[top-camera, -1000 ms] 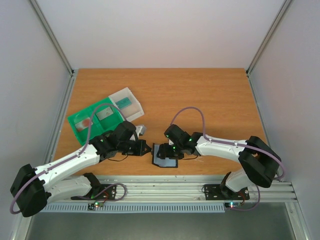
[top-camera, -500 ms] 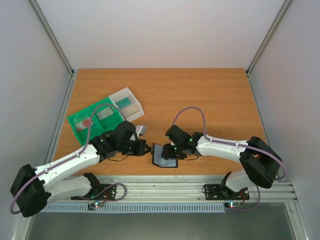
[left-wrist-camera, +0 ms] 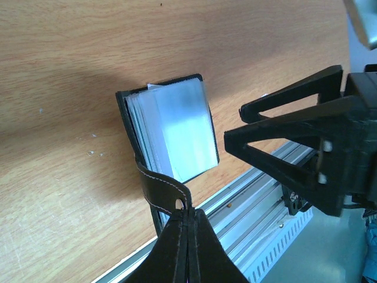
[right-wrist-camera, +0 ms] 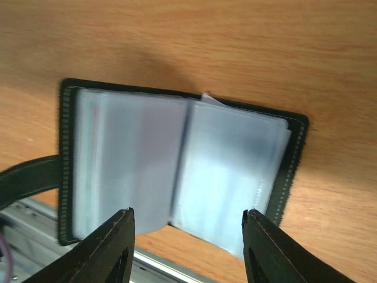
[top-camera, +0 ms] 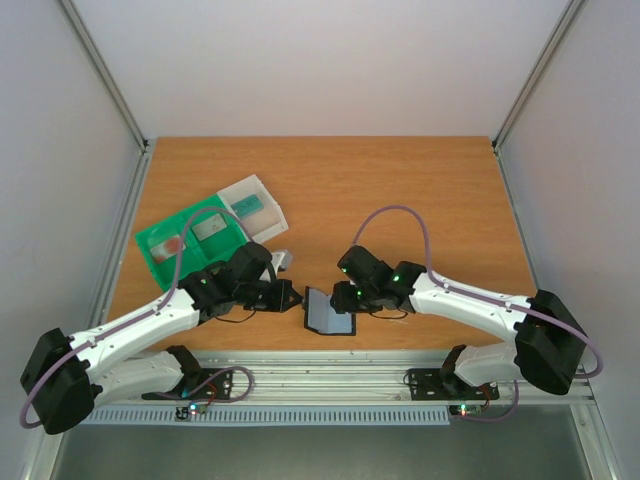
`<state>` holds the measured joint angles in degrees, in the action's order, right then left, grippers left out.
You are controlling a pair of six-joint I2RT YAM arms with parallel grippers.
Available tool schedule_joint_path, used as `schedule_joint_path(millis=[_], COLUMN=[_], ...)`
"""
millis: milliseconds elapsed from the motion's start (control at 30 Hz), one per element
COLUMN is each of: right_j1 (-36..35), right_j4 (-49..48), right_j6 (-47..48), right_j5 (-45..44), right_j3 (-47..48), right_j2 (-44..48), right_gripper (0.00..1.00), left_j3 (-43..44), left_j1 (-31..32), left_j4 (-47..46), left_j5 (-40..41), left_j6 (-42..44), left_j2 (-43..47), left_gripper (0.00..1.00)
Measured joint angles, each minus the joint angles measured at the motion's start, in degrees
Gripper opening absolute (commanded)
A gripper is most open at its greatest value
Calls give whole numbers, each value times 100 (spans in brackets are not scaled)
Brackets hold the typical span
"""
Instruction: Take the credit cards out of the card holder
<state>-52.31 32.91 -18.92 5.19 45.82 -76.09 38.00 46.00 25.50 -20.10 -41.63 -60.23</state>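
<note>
On the wooden table (top-camera: 400,190) the green-and-white sorting tray (top-camera: 148,240) sits back left with teal, grey and red credit cards (top-camera: 250,207) in it; the left arm (top-camera: 150,320) lies across the route there. The card holder (top-camera: 330,313) lies open at the near edge, sleeves (right-wrist-camera: 224,159) up. The left gripper (left-wrist-camera: 188,219) is clamped tight on its tab (left-wrist-camera: 158,186); the right gripper (right-wrist-camera: 187,215) hovers above, jaws half apart, empty. Best come in low and pinch a card edge only, not the clear plastic; blur hides which sleeves are full.

i see a brown wood surface (top-camera: 420,190) with plain white walls (top-camera: 320,60) around it, softly lit.
</note>
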Motion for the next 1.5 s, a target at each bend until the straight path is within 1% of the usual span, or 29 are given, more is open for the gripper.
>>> schedule_joint_path(millis=[133,267,633,733,967,1333,1500], right_j1=[-39,-61,-79,-79,-79,-79,-79], right_j4=[-114,-334,-922,-1014,-1062,-933,-796], right_j6=[-4,-24,-61,-66,-81,-74,-46], right_j5=[142,382,907,966,966,745,595], right_j3=[61,63,63,63,63,-4,-4], right_j2=[92,-79,-769,-876,-1008,-1008,-918], right_gripper=[58,63,65,63,55,52,49], left_j3=[0,0,0,0,-31,-33,-33], left_j1=[0,0,0,0,0,0,0], left_j4=[0,0,0,0,0,0,0], left_j5=[0,-2,-2,0,0,0,0], left_j6=[0,-2,-13,-13,-13,-13,-13], left_j2=[-2,0,0,0,0,0,0], left_gripper=[0,0,0,0,0,0,0])
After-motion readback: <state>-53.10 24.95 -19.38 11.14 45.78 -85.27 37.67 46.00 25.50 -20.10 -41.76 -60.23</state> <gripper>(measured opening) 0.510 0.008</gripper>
